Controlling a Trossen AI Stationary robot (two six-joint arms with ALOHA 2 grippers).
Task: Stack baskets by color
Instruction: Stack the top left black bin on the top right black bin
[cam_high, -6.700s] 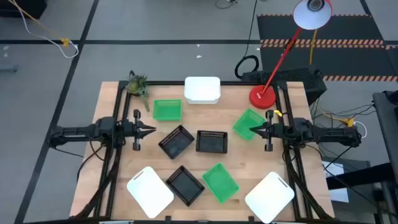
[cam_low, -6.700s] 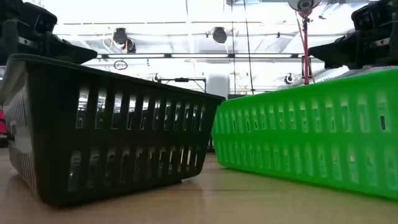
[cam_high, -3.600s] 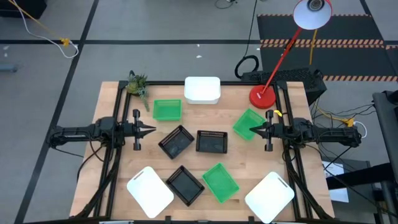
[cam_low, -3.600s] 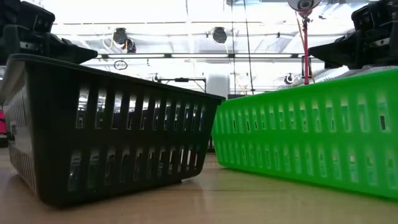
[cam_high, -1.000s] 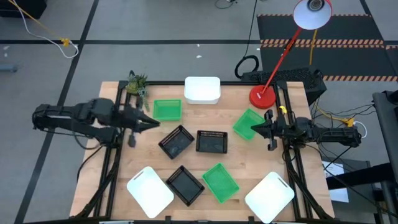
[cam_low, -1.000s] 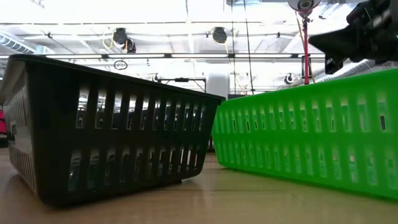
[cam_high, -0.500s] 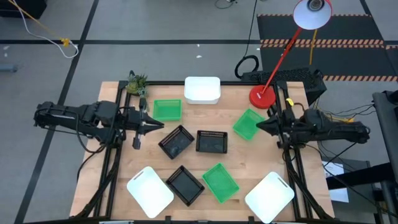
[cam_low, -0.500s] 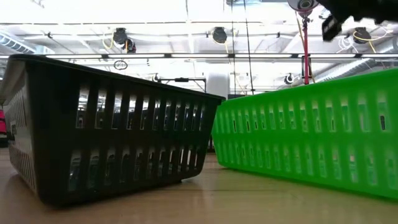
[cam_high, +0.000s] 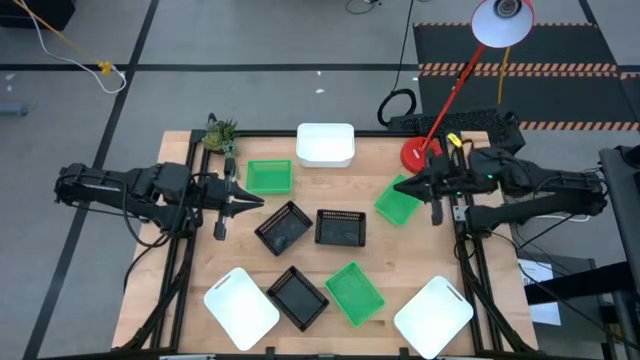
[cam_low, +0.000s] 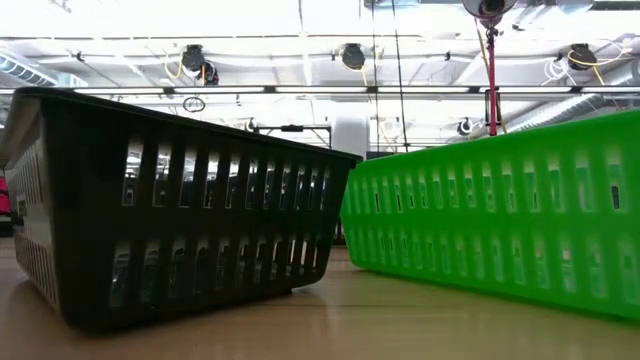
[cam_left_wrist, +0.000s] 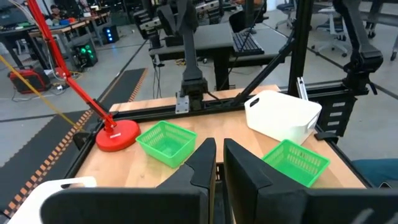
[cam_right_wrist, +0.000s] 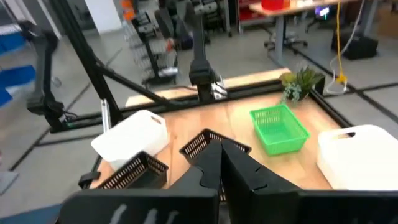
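Nine baskets lie spread on the wooden table (cam_high: 470, 290), each resting on its base or rim: white ones (cam_high: 325, 144) (cam_high: 241, 308) (cam_high: 433, 316), green ones (cam_high: 268, 177) (cam_high: 393, 204) (cam_high: 355, 293) and black ones (cam_high: 283, 228) (cam_high: 340, 228) (cam_high: 298, 297). My left gripper (cam_high: 260, 203) (cam_left_wrist: 217, 144) hovers shut and level between the far-left green basket and the left black one. My right gripper (cam_high: 397, 187) (cam_right_wrist: 219, 146) hovers shut above the right green basket. Neither holds anything. In the low view only a black basket (cam_low: 170, 200) and a green basket (cam_low: 500, 230) show.
A red lamp base (cam_high: 420, 155) with its slanting red arm stands at the far right corner, close behind my right gripper. A small green plant (cam_high: 220, 135) sits at the far left corner. A black frame (cam_high: 190, 250) runs along the table's sides.
My right gripper has risen high above the table, passing out of the top of the low view, and has come a little toward the table's middle and far edge over the right green basket. It stays shut. No basket has moved.
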